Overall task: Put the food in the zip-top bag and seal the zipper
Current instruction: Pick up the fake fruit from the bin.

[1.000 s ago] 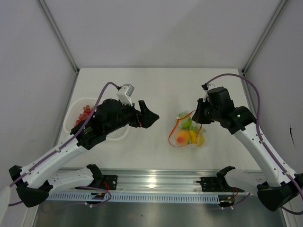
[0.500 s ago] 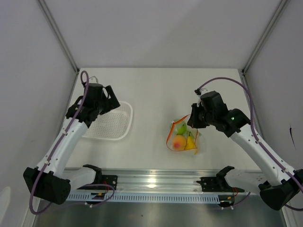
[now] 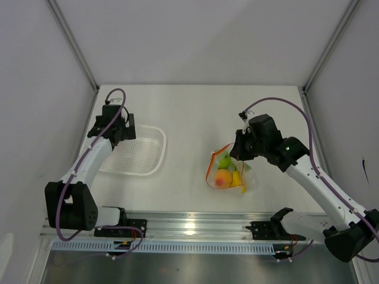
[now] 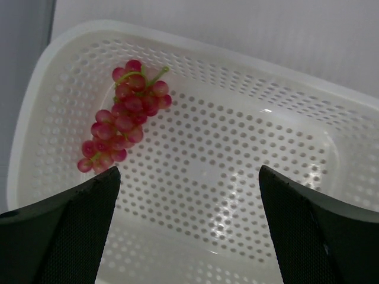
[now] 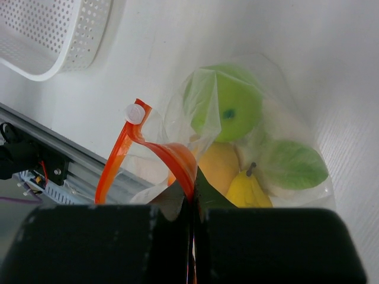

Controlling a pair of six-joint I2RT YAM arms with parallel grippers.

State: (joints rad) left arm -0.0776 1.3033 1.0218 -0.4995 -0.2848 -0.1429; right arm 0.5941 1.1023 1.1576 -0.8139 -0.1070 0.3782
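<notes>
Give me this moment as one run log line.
left gripper: open above basket | grapes: in basket | right gripper: shut on zipper | zip-top bag: unsealed, holds green apple, peach, yellow pear

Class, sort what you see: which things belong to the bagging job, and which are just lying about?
Job: bag, zipper, apple, peach, pear, grapes, left pincer open, right pincer shut on zipper.
Lying about: basket holding the grapes, rail.
</notes>
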